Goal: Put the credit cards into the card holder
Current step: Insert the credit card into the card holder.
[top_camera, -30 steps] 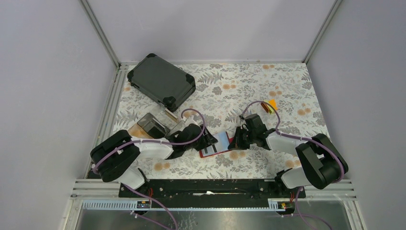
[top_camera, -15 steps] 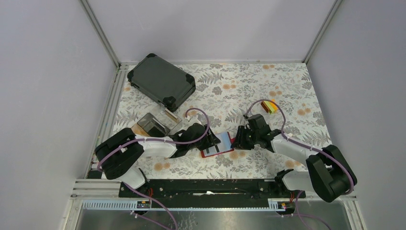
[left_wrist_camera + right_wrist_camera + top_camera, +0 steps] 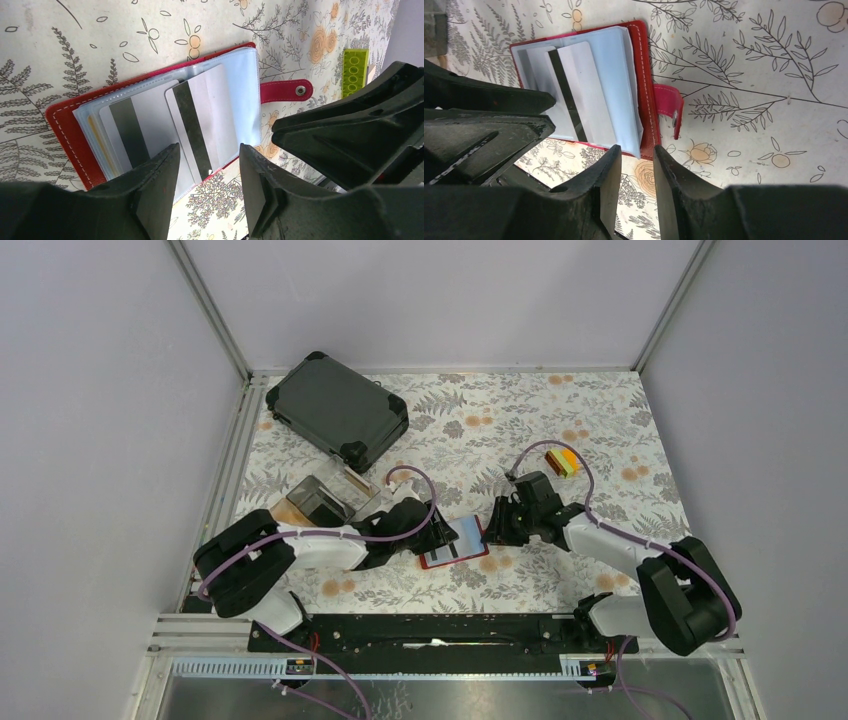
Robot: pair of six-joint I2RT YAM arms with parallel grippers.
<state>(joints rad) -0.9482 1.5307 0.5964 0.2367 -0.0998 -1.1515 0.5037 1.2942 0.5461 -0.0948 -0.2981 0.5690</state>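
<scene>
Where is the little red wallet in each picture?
Top external: the card holder lies lower middle, open.
Left wrist: card holder fills the middle-left, open, cards inside.
Right wrist: card holder sits upper left of centre, open.
Shared landmark: the snap tab, on its right side in both wrist views; too small in the top view.

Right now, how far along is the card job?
The red leather-like folding card holder lies open; one pale striped card looks tucked into its clear sleeves. A second striped card sits skewed, partly out, its end inside the open left gripper. The right gripper hovers beside the holder. Left: seating that card.
</scene>
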